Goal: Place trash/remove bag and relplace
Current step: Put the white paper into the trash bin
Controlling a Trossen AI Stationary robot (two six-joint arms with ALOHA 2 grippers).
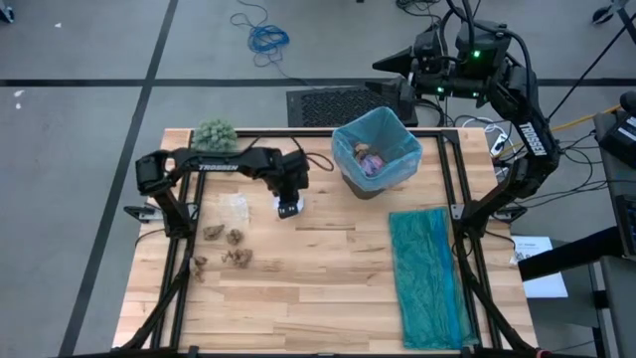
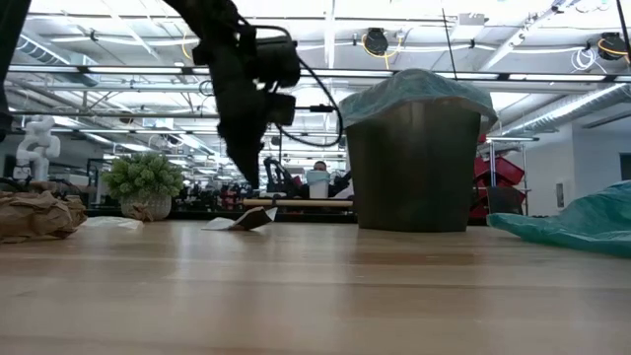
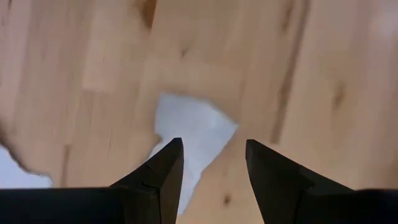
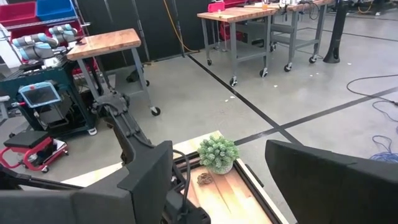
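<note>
My left gripper [image 1: 288, 206] [image 3: 211, 148] points steeply down, open, just above a white paper scrap [image 3: 189, 127] [image 2: 245, 219] that lies on the table; the scrap shows between and beyond its fingertips, untouched. Several brown wads of trash [image 1: 229, 244] [image 2: 35, 212] and a pale scrap [image 1: 236, 206] lie on the table to the left of it. The bin [image 2: 414, 168] stands at the far side, lined with the light blue bag [image 1: 378, 134], with a purple piece and brown scraps [image 1: 369, 159] inside. My right gripper [image 4: 214, 158] [image 1: 396, 65] waits open, raised beyond the table's far edge.
A folded teal-green bag [image 1: 429, 273] lies along the table's right side. A green fuzzy plant [image 1: 214, 132] stands at the far left corner. Bare wood [image 1: 318, 288] lies in the middle and toward the near edge. Black frame rails run along both sides.
</note>
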